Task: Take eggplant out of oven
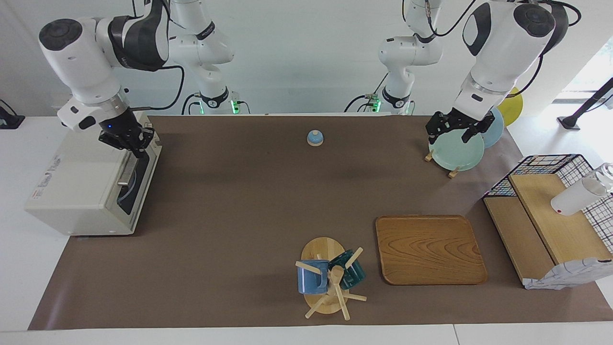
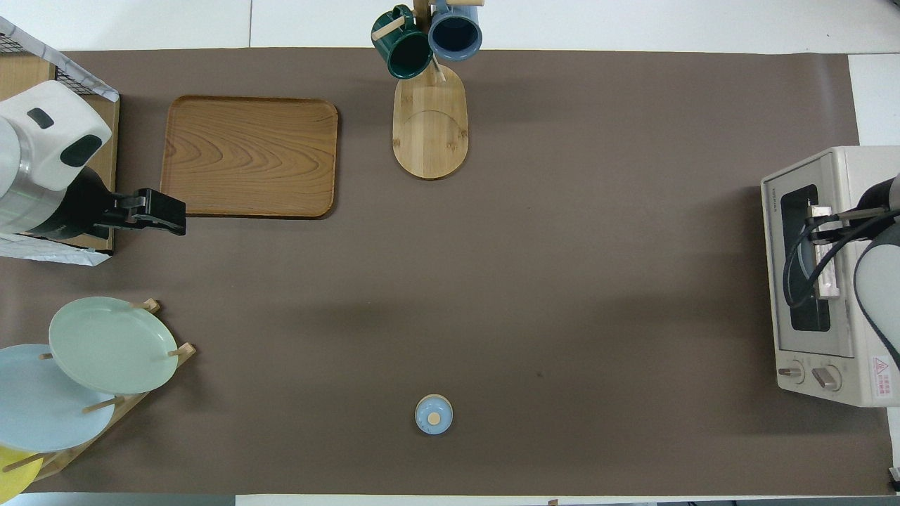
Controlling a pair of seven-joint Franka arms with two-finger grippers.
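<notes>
One oven [image 1: 81, 182] stands at the right arm's end of the table, its dark glass door shut. The eggplant does not show in either view; it may be inside, but the glass hides whatever is there. The right gripper [image 1: 136, 143] is down at the top edge of the oven's door, by the bar handle [image 2: 824, 256]; whether its fingers are closed on the bar I cannot tell.

The left gripper [image 1: 450, 132] hangs in the air near a corner of the wooden tray, jaws set fairly wide and holding nothing.

The rack holds three plates: one green [image 2: 112, 344], one pale blue [image 2: 42, 414], one yellow [image 2: 10, 474]. Two mugs, a dark green [image 2: 402, 50] and a blue [image 2: 455, 31], hang on one mug tree [image 2: 430, 126]. There is one wooden tray [image 2: 249, 156] beside the tree, one small blue bell [image 2: 434, 414] near the robots at mid-table, and one wire basket [image 1: 550, 211] with a wooden shelf at the left arm's end of the table.
</notes>
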